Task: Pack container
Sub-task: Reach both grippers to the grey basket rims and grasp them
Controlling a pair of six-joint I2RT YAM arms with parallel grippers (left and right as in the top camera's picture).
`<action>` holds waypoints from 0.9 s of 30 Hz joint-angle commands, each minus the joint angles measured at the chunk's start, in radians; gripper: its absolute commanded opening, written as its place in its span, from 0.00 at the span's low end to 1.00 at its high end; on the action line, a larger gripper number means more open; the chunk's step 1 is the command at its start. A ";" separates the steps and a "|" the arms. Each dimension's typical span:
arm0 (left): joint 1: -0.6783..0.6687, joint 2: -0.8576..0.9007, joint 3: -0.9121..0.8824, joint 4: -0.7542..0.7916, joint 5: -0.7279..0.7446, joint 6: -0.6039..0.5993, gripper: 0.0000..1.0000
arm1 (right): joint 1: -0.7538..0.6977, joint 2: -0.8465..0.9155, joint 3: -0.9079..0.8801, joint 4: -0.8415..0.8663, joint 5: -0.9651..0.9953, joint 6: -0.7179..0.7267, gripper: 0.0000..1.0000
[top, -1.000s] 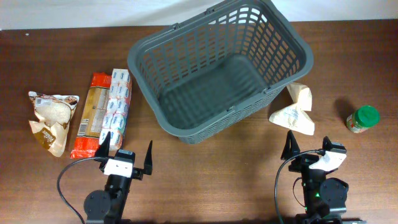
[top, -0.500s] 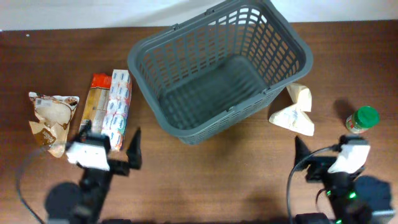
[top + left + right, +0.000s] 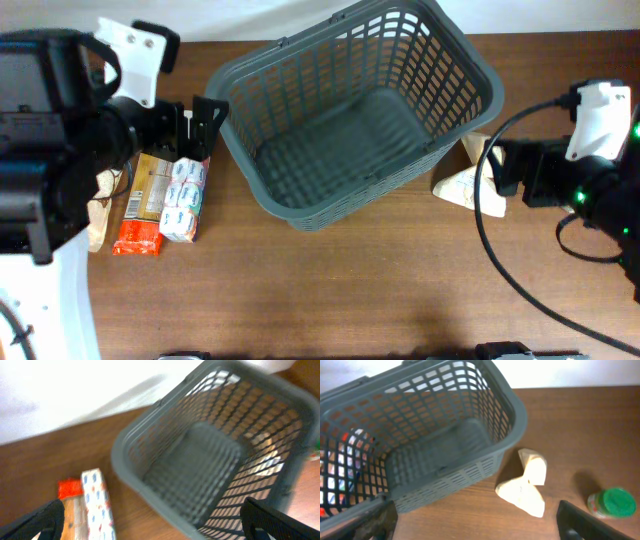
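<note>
The container, a dark grey slotted basket (image 3: 330, 205), stands empty at the table's back middle. It also shows in the left wrist view (image 3: 120, 467) and the right wrist view (image 3: 517, 415). My left gripper (image 3: 190, 100) is open and empty, raised over the left packages and beside the basket's left rim; its fingers frame the bottom of the left wrist view (image 3: 157, 530). My right gripper (image 3: 520, 165) is open and empty, raised to the right of the basket near two white wedge packets (image 3: 465, 185); its fingers frame the right wrist view (image 3: 480, 530).
A blue-and-white package (image 3: 185, 195) and a red-and-brown packet (image 3: 140, 205) lie left of the basket, with a bag (image 3: 95, 215) partly under my left arm. The white wedge packets (image 3: 522, 495) and a green-lidded jar (image 3: 612, 502) lie right of it.
Both arms have risen from the front edge and swung toward the back. The left is now over the left packages, the right hides the jar in the overhead view.
</note>
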 commanded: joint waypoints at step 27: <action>-0.761 0.223 0.021 -0.298 -0.170 0.152 0.02 | 0.006 0.492 0.020 0.183 -0.140 0.152 0.04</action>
